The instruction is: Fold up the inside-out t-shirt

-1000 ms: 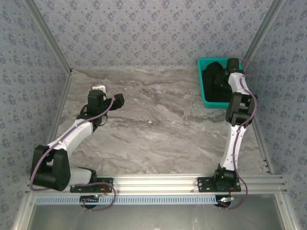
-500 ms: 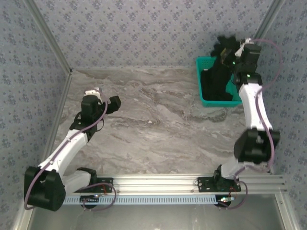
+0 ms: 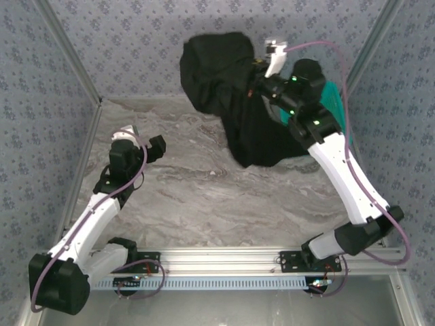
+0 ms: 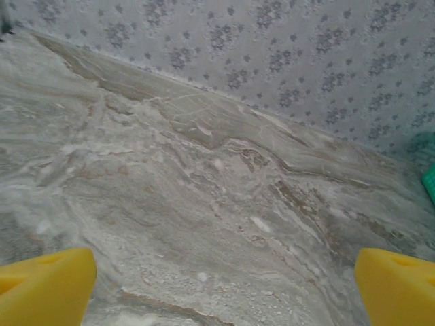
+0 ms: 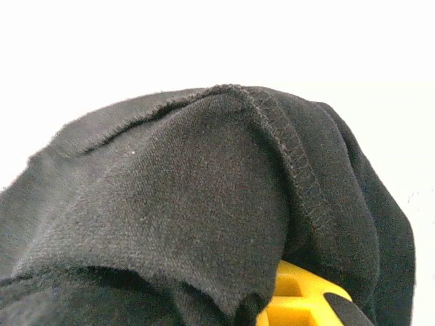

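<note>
Marble table point(image 3: 204, 197) with a black t-shirt point(image 3: 231, 81) hung above it.
The t-shirt dangles bunched over the middle of the table toward the back, mostly left of the teal basket point(image 3: 334, 102). The right gripper point(image 3: 257, 85) pinches its cloth, and the left gripper point(image 3: 143, 139) hovers spread wide near the left edge.

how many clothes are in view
1: a black soft cloth t-shirt, hanging from the right hand over the table's middle and back. The teal plastic mesh basket to its right is mostly hidden by the arm, so more may be hidden.
</note>
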`<control>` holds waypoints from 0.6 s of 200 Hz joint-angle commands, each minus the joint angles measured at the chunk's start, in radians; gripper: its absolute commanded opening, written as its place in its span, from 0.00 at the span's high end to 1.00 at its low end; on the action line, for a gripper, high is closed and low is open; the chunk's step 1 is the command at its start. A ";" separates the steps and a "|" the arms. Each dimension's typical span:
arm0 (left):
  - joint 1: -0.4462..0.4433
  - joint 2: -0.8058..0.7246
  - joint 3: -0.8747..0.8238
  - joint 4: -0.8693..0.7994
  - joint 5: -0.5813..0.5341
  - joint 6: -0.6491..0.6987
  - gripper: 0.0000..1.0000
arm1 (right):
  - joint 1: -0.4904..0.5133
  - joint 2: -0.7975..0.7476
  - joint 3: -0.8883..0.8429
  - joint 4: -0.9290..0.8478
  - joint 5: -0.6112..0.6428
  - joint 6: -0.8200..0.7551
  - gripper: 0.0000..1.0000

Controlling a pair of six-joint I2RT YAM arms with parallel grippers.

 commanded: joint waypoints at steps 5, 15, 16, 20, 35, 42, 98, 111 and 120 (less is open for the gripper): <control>-0.002 -0.056 -0.019 -0.072 -0.136 -0.003 0.02 | -0.012 0.099 0.050 -0.081 0.012 0.044 0.98; -0.002 -0.071 -0.028 -0.081 -0.161 -0.004 0.02 | -0.025 0.187 0.081 -0.133 0.020 0.075 0.92; -0.002 -0.072 -0.030 -0.081 -0.161 -0.005 0.02 | -0.026 0.203 0.089 -0.140 0.021 0.077 0.91; -0.002 -0.076 -0.034 -0.082 -0.164 -0.006 0.02 | -0.035 0.258 0.125 -0.201 0.020 0.084 0.88; -0.003 -0.082 -0.046 -0.080 -0.145 -0.017 0.02 | -0.089 0.474 0.341 -0.474 0.042 0.071 0.71; -0.003 -0.081 -0.048 -0.082 -0.121 -0.018 0.02 | -0.114 0.572 0.447 -0.587 0.096 0.036 0.61; -0.010 0.012 -0.089 -0.096 0.060 -0.012 0.02 | -0.070 0.446 0.077 -0.511 0.339 -0.095 0.08; -0.008 0.087 -0.080 -0.117 0.073 0.014 0.02 | -0.034 0.359 -0.136 -0.360 0.188 -0.059 0.07; -0.002 0.156 -0.056 -0.145 0.077 0.021 0.02 | -0.019 0.342 -0.224 -0.294 0.069 -0.011 0.08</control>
